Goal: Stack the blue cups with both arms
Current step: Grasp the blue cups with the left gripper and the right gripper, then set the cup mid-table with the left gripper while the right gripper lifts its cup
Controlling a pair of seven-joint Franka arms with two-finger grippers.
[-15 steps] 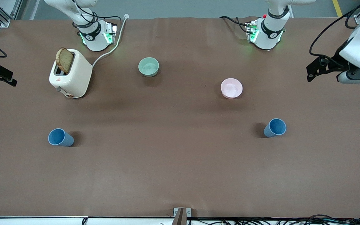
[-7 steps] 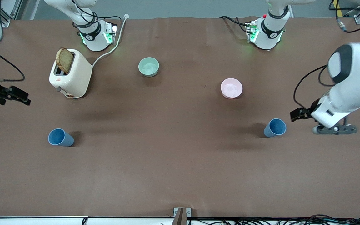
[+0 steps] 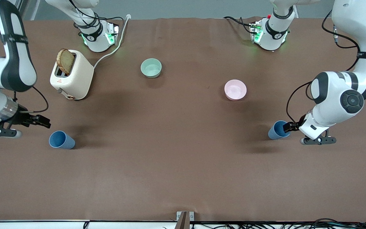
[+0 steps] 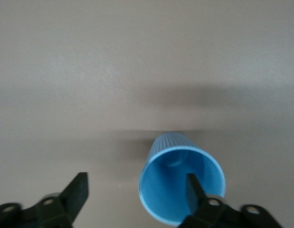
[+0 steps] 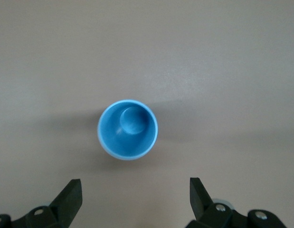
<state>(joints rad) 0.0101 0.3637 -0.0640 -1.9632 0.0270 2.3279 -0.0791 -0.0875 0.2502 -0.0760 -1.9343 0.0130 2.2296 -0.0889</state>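
From the front, two blue cups stand upright on the bench: one by the right gripper, one at the left gripper. Left wrist: jaws wide, its cup's rim partly between them. Right wrist: jaws wide, its cup near but outside them. The cups look light, stiff and ribbed; grip the wall below the rim.

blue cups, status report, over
Left gripper open, at the blue cup toward the left arm's end. Right gripper open, over table beside the other blue cup. Both cups upright, unstacked. Nothing in the way.
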